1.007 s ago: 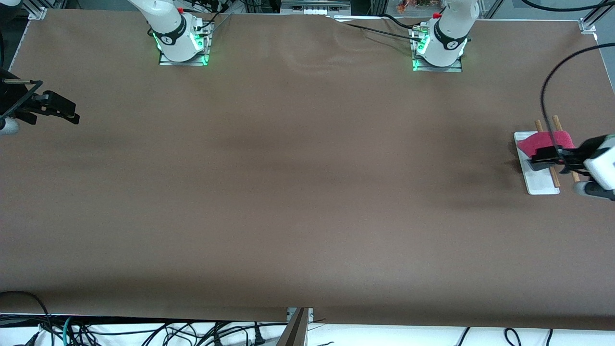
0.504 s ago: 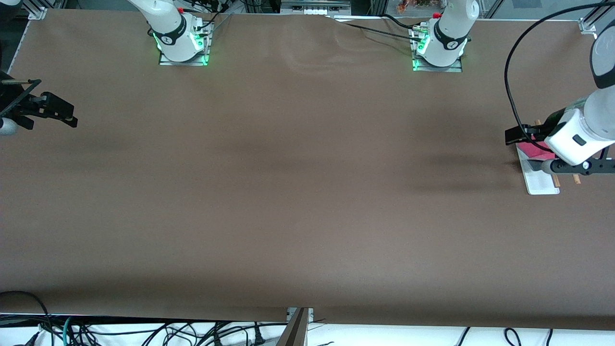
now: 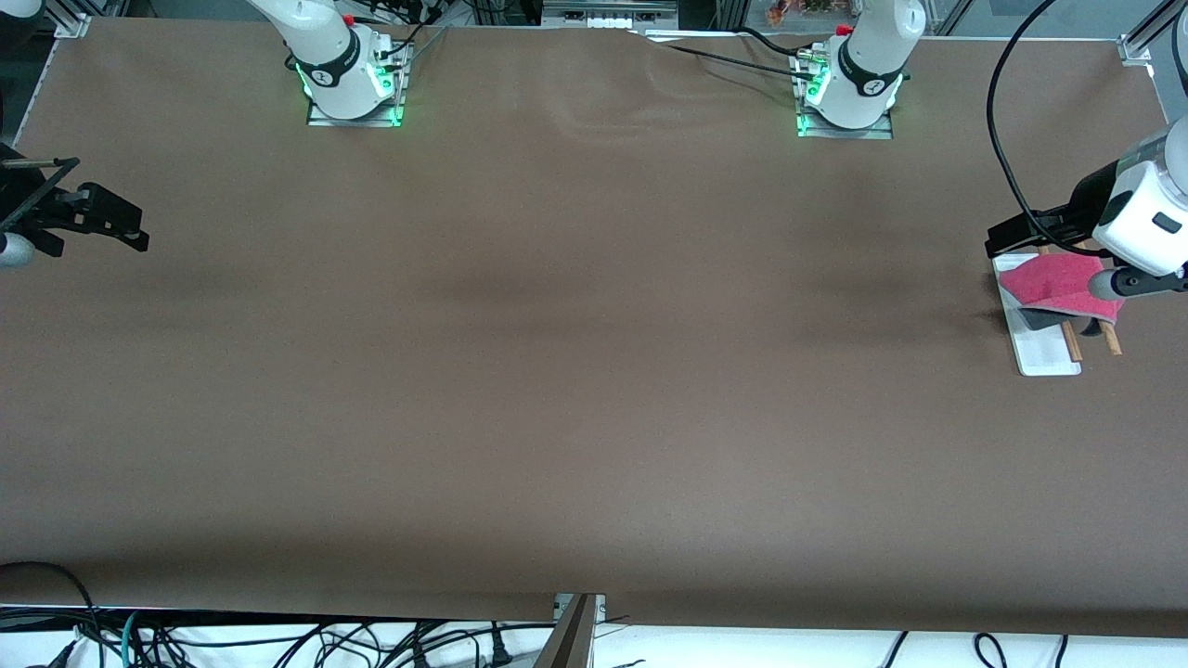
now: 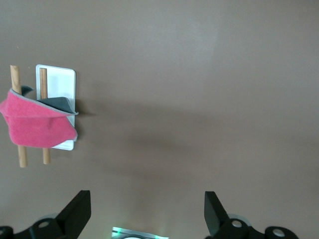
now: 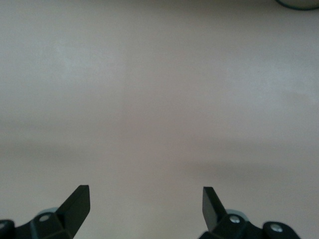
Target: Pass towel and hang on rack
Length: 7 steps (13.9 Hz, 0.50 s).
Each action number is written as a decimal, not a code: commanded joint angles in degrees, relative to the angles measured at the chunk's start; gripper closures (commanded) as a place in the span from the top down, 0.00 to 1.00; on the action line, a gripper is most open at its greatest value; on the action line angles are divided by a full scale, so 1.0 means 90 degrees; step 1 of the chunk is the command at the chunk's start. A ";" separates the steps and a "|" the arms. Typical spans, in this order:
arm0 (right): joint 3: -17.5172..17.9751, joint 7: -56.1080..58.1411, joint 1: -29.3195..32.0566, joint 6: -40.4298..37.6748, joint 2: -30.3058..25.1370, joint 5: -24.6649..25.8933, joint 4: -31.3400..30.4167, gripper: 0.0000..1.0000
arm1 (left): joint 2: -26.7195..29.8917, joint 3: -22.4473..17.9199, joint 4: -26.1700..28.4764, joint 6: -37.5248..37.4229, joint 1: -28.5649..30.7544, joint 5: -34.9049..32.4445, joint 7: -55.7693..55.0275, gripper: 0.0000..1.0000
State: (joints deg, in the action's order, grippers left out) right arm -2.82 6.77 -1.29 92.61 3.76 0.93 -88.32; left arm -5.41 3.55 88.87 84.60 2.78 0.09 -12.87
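Note:
The pink-red towel with grey edging hangs draped over the two brown rods of the rack, which stands on its white base at the left arm's end of the table. The left wrist view shows the towel on the rack too. My left gripper is open and empty, up in the air just over the rack's edge toward the robot bases. My right gripper is open and empty and waits over the right arm's end of the table.
The brown table cover stretches between the two arms. The arm bases stand along the table's edge farthest from the front camera. A black cable loops over the left arm. Cables lie below the table's nearest edge.
The left gripper has let go of the towel, lifted off the rack and drawn back toward the bases. The towel stays draped on the rods. The right arm has barely moved.

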 commanded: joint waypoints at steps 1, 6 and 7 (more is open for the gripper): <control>-0.0009 0.0097 0.0055 0.0012 0.0080 0.0014 0.0165 1.00 | 0.0191 -0.0121 0.0213 0.0150 0.0003 0.0126 -0.0103 1.00; -0.0009 0.0097 0.0056 -0.0007 0.0071 0.0014 0.0155 1.00 | 0.0152 -0.0073 0.0106 0.0092 -0.0015 0.0097 0.0093 1.00; -0.0009 0.0097 0.0055 -0.0007 0.0071 0.0014 0.0164 1.00 | 0.0122 -0.0063 0.0086 0.0121 -0.0025 0.0078 0.0083 1.00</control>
State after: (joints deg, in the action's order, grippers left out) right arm -3.08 6.78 -1.20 92.96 3.91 0.94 -88.31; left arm -5.33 2.98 88.94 85.04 2.87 0.22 -12.80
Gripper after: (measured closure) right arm 0.000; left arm 0.000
